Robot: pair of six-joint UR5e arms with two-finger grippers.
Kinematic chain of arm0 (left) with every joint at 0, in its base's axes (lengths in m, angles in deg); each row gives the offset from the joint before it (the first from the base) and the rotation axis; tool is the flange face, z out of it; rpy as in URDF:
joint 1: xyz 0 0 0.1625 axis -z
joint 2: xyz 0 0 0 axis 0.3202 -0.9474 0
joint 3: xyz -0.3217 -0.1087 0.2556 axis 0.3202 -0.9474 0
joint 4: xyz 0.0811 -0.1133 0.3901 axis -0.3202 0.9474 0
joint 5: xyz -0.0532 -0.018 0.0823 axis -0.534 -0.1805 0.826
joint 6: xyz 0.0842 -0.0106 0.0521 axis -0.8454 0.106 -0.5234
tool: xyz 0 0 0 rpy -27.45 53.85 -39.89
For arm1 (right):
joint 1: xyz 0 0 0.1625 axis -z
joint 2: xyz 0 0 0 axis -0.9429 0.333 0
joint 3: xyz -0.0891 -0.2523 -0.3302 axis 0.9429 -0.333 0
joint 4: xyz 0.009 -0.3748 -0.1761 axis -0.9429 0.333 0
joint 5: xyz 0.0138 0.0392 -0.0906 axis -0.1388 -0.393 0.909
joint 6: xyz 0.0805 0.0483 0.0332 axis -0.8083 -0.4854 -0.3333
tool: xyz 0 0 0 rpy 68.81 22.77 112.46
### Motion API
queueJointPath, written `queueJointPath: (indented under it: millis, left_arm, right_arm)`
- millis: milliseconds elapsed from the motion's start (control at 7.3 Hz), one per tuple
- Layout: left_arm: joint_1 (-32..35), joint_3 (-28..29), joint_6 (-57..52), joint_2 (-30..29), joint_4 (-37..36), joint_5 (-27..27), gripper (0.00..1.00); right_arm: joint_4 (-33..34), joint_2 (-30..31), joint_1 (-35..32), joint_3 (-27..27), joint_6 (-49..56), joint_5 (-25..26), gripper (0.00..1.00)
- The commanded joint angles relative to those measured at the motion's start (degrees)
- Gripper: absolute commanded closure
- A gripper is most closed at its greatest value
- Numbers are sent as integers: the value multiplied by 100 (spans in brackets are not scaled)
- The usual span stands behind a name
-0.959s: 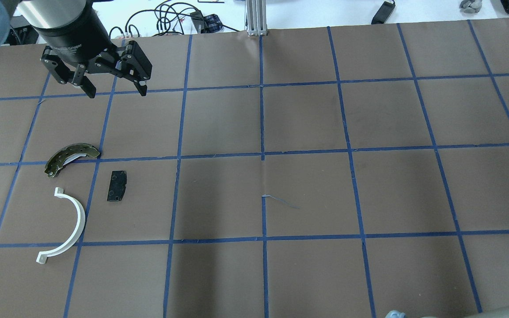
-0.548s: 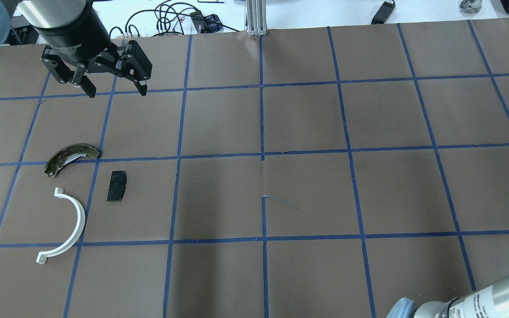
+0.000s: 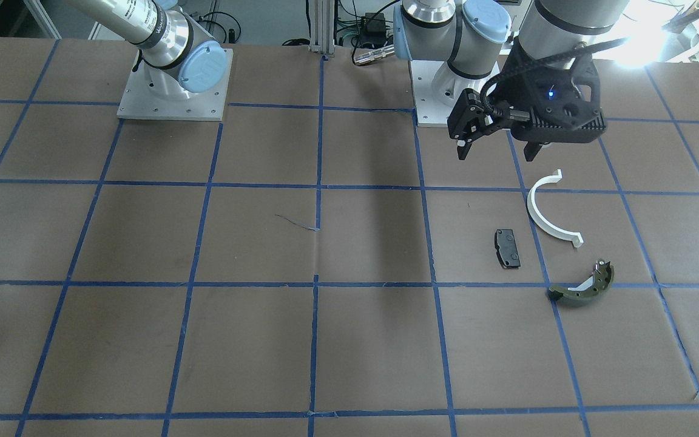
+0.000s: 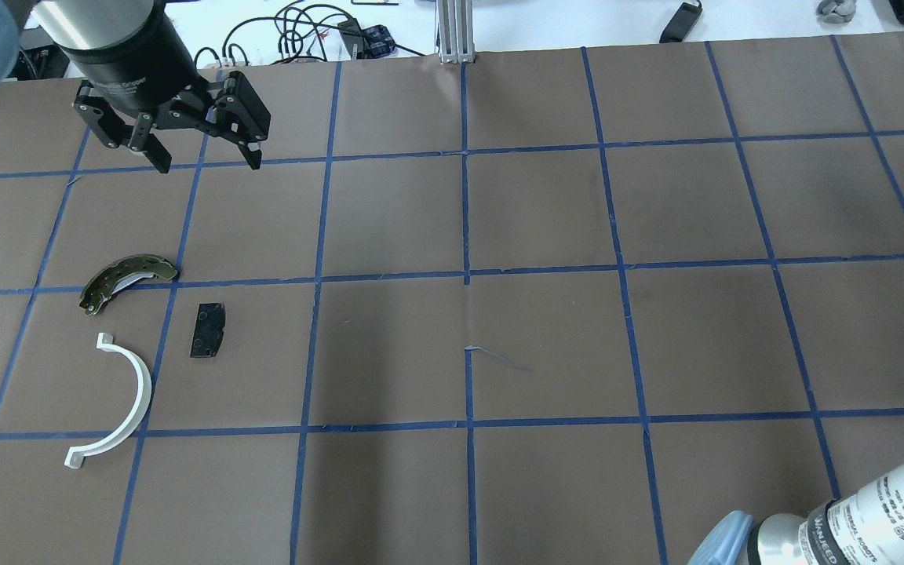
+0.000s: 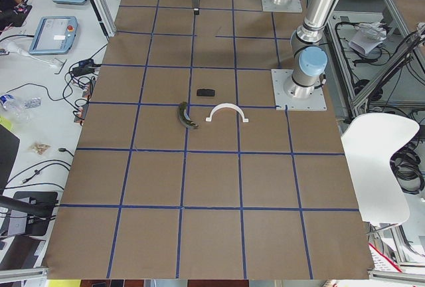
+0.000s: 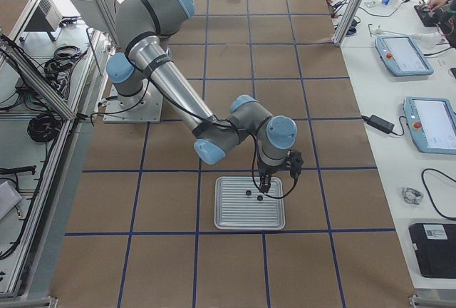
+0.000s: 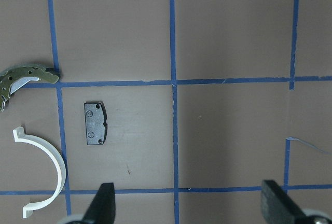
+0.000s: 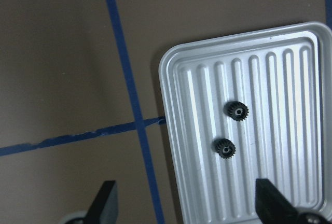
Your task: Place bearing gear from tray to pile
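Left fingers (image 4: pixel 158 155) and right fingers (image 8: pixel 106 203) gape empty; two gears (image 8: pixel 237 111) sit apparently clear of tray (image 8: pixel 270 79) rims.

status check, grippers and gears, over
Both open and empty: left gripper raised by the pile, right gripper over the tray. Two bearing gears lying in the tray, none grasped. Nothing seen in the way.

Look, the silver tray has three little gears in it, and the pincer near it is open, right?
Not quite. The tray holds two gears, not three. The right wrist view shows both of them. The right pincer near it is open, just as you said.
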State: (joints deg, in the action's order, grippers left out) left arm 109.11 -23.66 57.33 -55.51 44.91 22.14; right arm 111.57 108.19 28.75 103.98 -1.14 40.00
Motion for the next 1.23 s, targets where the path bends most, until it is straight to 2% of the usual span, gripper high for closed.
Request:
queueJointPath:
  millis: [0,548,959,1096]
  left_arm:
    - [0,0,-6,2,8,0,0]
    - [0,0,-6,2,0,0,0]
    - [0,0,-6,2,0,0,0]
    - [0,0,-6,2,0,-9,0]
  right_arm:
    - [73,-463,145,-233,202,-19,11]
    - [90,-781,163,-339,1072,-72,12]
    - [100,-852,163,-269,1108,-46,28]
    - [134,-861,163,-277,1108,-46,30]
